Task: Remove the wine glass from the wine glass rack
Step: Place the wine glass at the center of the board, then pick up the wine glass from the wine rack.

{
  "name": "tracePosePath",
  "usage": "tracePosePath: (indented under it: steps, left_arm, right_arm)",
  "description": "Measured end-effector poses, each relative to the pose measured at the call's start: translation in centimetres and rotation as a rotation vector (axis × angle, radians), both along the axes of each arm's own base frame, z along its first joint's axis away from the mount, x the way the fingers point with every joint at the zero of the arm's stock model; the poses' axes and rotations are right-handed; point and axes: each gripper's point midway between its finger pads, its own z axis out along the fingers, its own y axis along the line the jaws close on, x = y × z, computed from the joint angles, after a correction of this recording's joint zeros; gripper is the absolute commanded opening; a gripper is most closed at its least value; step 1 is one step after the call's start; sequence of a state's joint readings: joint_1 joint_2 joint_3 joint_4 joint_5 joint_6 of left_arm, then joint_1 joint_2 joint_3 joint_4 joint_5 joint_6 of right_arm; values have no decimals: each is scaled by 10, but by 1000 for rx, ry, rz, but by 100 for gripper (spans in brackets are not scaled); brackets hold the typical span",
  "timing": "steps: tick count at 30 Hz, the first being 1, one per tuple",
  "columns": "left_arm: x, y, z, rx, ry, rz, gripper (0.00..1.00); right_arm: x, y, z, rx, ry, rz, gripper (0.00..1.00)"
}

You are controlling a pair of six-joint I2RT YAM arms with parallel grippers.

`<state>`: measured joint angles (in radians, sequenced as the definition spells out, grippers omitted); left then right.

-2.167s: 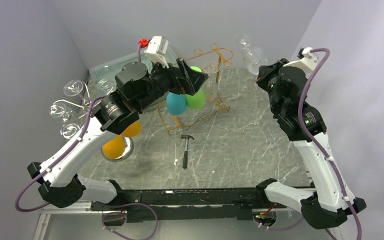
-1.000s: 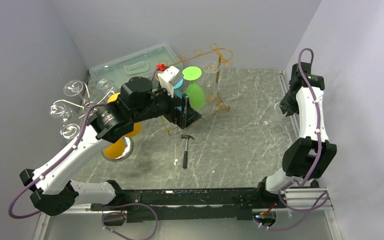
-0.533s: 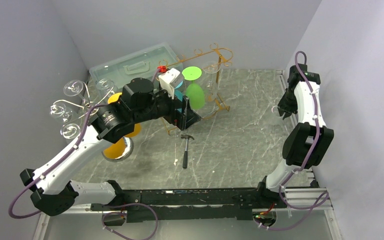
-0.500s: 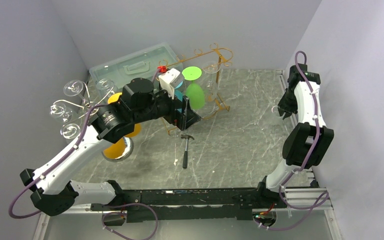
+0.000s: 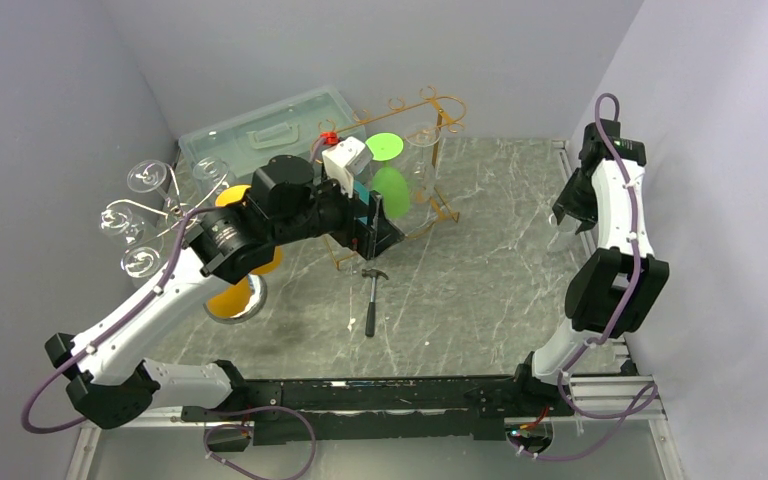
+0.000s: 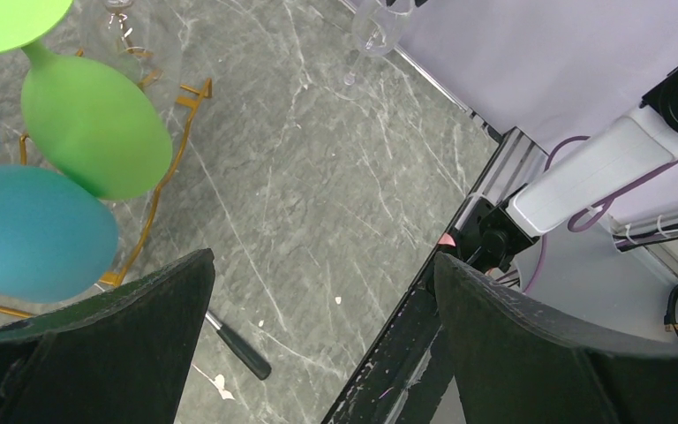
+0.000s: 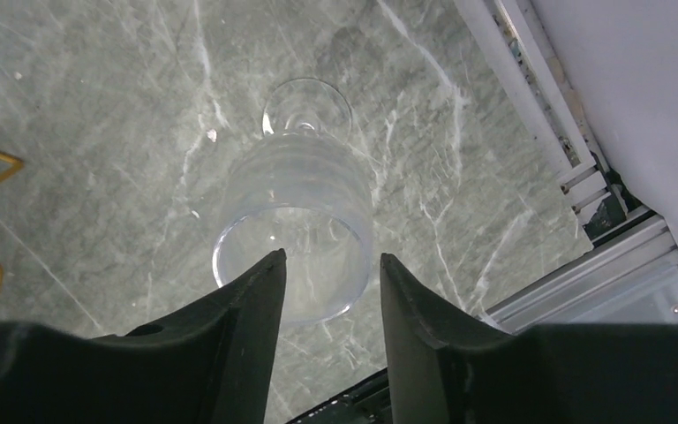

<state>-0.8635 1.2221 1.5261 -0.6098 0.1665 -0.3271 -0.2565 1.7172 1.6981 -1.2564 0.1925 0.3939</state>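
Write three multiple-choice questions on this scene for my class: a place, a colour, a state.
1. The hammer lies: A on the table; B in the plastic box; C in a bowl.
2. The glass under the right fingers is: A green; B clear; C orange.
3. The left fingers are: A shut on the hammer; B open and empty; C shut on a green cup.
Answers: 1 A, it rests flat on the table; 2 B, the table shows through it; 3 B, nothing sits between them.
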Motion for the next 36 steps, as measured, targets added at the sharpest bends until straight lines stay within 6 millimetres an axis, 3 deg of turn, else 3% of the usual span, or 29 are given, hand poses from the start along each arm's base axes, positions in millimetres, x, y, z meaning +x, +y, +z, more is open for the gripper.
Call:
tracePosePath:
  steps: [12, 24, 29, 32, 36]
  left_arm:
    - [6, -4, -8, 20, 11, 14, 100]
    - [12, -6, -1, 11, 7, 35, 100]
    - [16, -4, 1, 7, 6, 62, 100]
    - [20, -1, 6, -4, 3, 96, 99]
    - [23, 5, 10, -14, -5, 134, 99]
  right_arm:
    - [-2, -3, 31, -41, -85, -8, 62]
    - [-14, 4, 104, -75, -294, -6, 64]
    - [-14, 44, 146, 11, -482, 45, 63]
    - [-10, 94, 175, 121, -633, 130, 63]
    - [-7, 159, 196, 312, -771, 226, 58]
